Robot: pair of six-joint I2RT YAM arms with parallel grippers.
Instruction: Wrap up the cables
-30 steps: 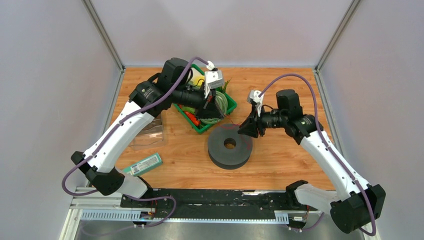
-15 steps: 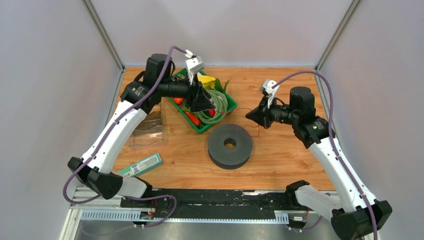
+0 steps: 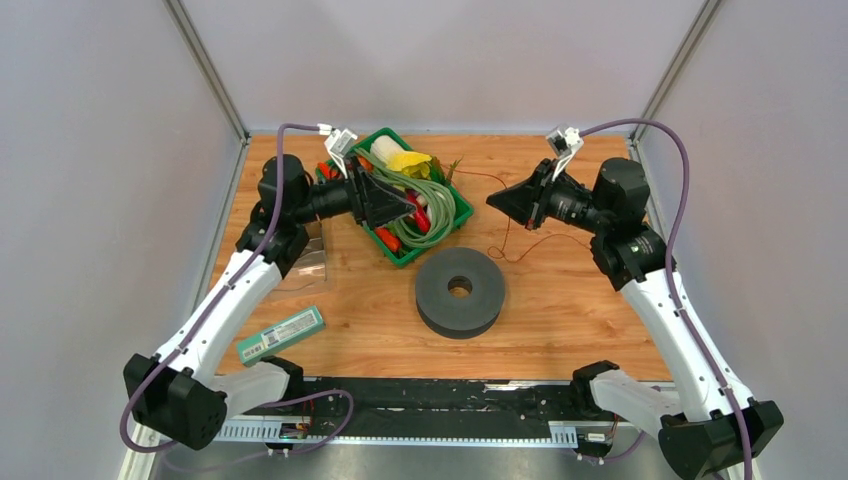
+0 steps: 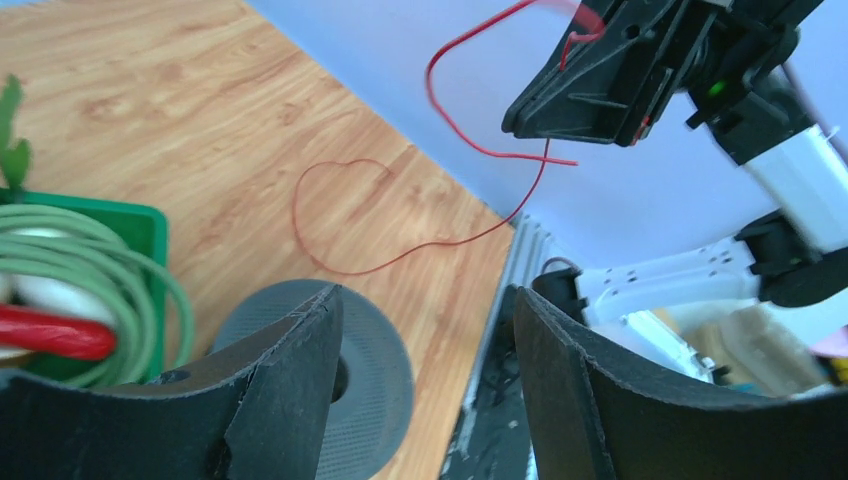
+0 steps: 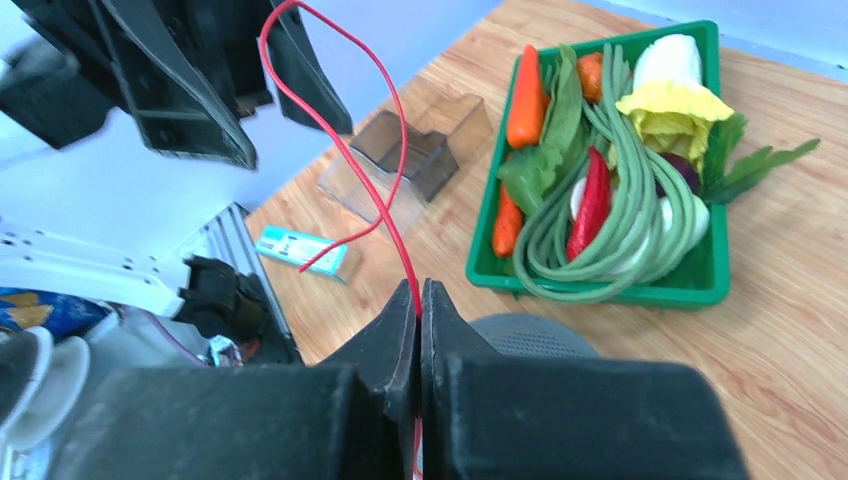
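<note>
right gripper newly clamped on red wire, lifted far right | left gripper now wide, empty, drawn back over tray | wrapping not started

Your left tool hangs over the tray, which sits on the surface just left of centre. Its tip faces your right tool across a gap. The wire leaves the right tool's tip, one free end arcing toward the left tool, while the rest drops to the surface below the right tool, looping just beyond the disc. The disc lies on the surface under that gap, nearer the bases. Left of the left tool, a container sits beside the tray. A small box lies nearer the bases.
</note>
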